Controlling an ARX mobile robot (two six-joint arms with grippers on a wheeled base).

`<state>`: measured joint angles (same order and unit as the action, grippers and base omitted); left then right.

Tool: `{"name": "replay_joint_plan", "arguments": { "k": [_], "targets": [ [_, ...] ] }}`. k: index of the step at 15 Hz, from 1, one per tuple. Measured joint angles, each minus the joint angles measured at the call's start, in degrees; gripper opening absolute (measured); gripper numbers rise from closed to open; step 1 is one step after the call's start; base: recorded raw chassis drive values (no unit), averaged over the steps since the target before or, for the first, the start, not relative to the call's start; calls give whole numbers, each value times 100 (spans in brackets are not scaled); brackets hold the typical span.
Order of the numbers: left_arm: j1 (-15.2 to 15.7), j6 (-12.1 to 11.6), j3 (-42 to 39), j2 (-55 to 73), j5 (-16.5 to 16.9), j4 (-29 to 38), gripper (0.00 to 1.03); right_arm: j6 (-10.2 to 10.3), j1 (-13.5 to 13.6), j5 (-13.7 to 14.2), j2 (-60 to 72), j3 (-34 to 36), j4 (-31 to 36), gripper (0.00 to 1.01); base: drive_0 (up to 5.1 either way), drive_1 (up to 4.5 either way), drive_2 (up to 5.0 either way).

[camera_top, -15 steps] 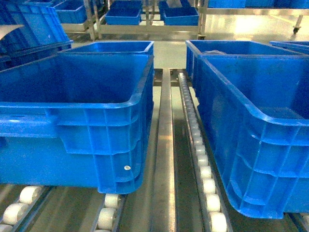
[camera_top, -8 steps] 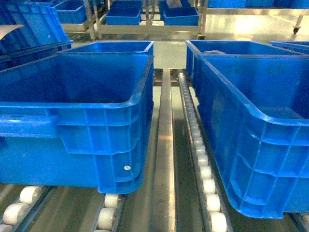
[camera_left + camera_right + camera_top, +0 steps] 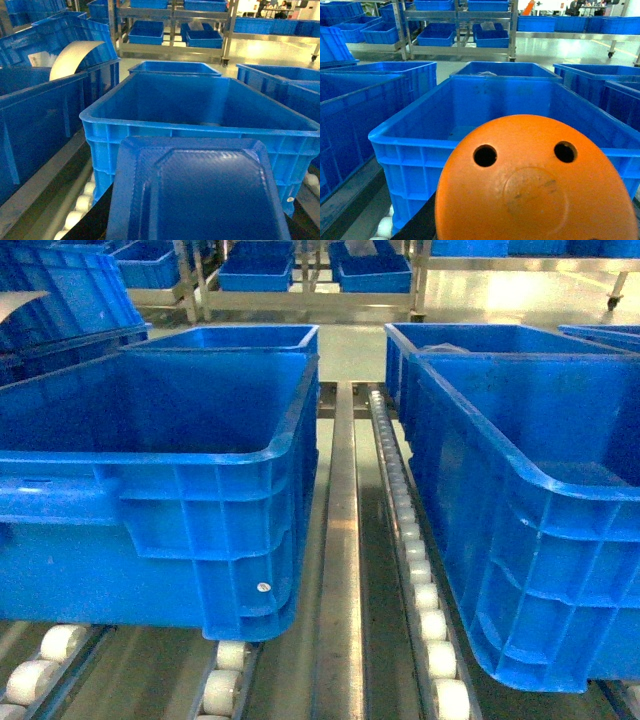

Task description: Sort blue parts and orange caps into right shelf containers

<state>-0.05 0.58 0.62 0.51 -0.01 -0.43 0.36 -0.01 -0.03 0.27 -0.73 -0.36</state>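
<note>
Facing two blue crates, we carry a blue part and an orange cap; we cannot tell our finger positions.

A polished pale floor is seen beyond the near racking, with bright light reflected off it. Steel shelving on upright posts is set at the back of the room. In the foreground a flow rack is formed by a bare metal rail running away from the camera, flanked by a line of white plastic rollers. A caster wheel is visible at the far right
</note>
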Motion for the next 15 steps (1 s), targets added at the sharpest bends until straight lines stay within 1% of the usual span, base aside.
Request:
{"name": "replay_joint_plan", "arguments": {
  "k": [15],
  "targets": [
    [0,0,0,0,0,0,41,0,0,0,0,0,0,43,0,0,0]
  ]
}}
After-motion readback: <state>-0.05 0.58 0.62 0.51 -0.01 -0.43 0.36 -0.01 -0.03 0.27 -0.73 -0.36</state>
